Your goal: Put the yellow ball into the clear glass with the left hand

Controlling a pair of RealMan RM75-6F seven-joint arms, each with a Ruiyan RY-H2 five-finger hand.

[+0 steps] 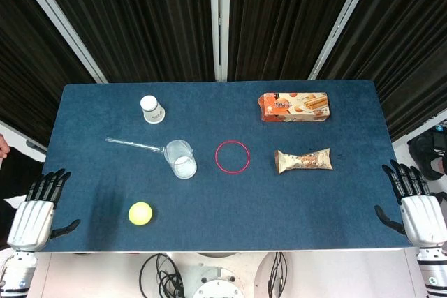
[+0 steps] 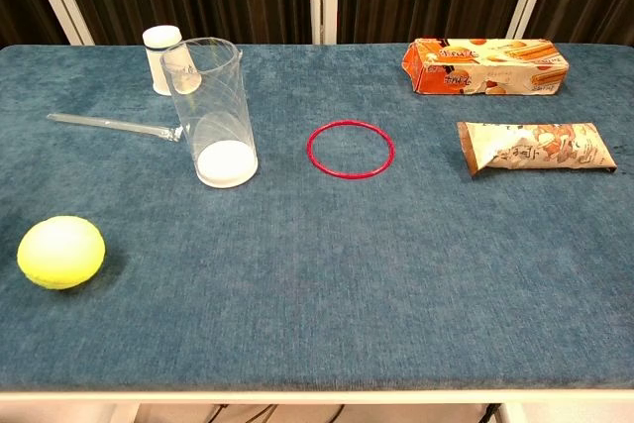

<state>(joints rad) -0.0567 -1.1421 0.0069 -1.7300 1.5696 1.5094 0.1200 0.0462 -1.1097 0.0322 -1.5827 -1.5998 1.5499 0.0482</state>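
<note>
Bright even overhead light, soft short shadows, sharp focus, dark curtain backdrop.

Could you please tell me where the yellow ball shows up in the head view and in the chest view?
Head view: the yellow ball lies lower left, near the table's front edge.
Chest view: the ball sits at the far left, in the foreground.
Shared landmark: the clear glass stands behind and right of it in both.

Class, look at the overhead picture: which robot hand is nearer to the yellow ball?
The left. The left robot hand hovers at the table's left edge, left of the yellow ball. The right robot hand is held at the opposite edge, across the whole table.
</note>
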